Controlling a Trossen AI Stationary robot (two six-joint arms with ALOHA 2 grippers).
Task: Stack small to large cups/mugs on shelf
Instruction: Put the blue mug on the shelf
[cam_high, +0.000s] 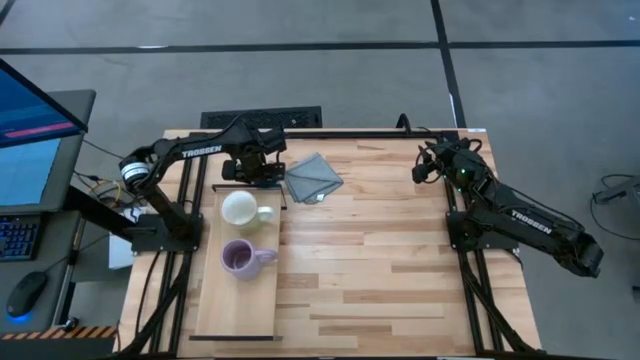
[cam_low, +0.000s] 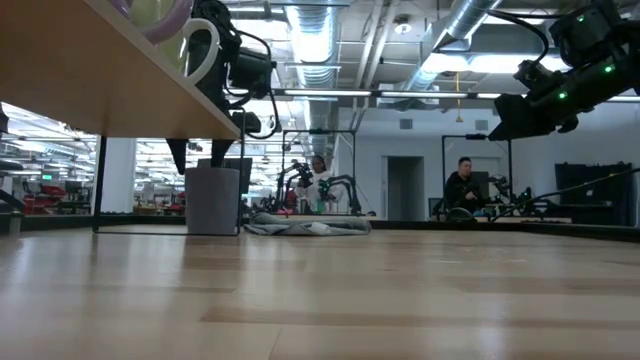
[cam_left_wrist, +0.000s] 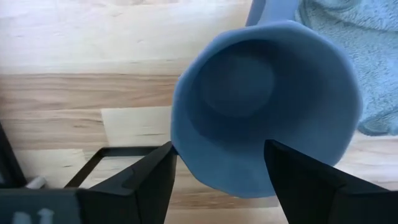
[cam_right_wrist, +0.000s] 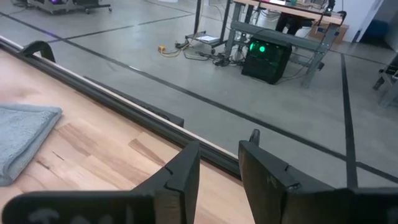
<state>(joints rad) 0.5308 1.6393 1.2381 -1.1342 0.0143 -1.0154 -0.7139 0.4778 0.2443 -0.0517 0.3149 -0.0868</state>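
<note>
While the left hand (cam_left_wrist: 217, 171) stands open over the rim of the round grey-blue ceramic mug (cam_left_wrist: 267, 106), with one finger just outside and the other over its mouth, the grasp is not yet closed. I judge it must close, then lift toward the long pale-wood shelf (cam_high: 210, 305), where the cream-white mug (cam_high: 240, 209) and purple mug (cam_high: 238, 257) already sit. Far across the surface, the right hand (cam_right_wrist: 219, 165) waits empty, fingers slightly apart.

Cream-white mug (cam_high: 239, 208) and purple mug (cam_high: 238, 257) stand upright on the pale-wood shelf (cam_high: 235, 310); grey-blue mug (cam_left_wrist: 267, 106) stands upright at the shelf's far end.
</note>
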